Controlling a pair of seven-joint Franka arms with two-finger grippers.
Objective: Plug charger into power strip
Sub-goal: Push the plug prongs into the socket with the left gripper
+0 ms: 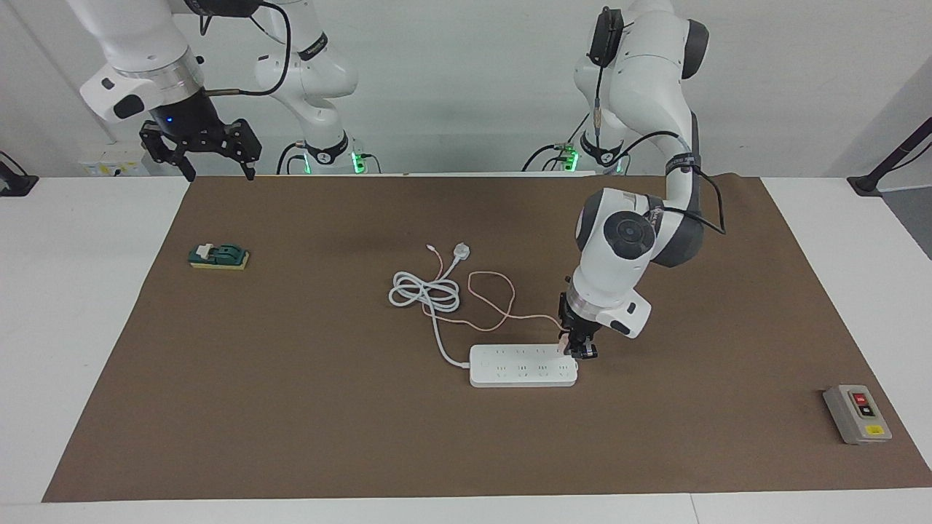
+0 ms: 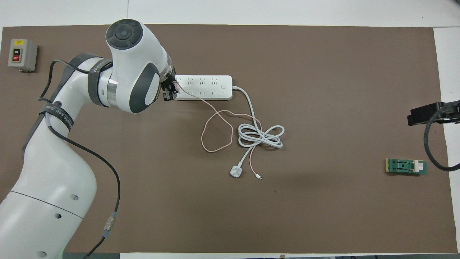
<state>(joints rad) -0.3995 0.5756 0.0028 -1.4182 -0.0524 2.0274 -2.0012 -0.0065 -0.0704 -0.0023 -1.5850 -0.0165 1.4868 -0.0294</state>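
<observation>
Facing view: the left gripper (image 1: 579, 351) was clamped on the charger (image 1: 564, 338), over the power strip (image 1: 523, 365) at its end toward the left arm. The right gripper (image 1: 212, 155) waited raised, fingers apart, holding nothing.

Overhead view: grey switch box (image 2: 22, 55) read "OFF".

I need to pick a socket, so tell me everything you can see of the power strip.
The power strip is a long, flat, white bar that looks like plastic, lying flat on the brown mat about mid-table. Its top carries two rows of sockets, with a small button near one end. From that end a thick white cord runs off toward the robots into a loose coil. At the end toward the left arm, the left hand holds the pink charger over the last sockets; whether the prongs are in cannot be seen.
</observation>
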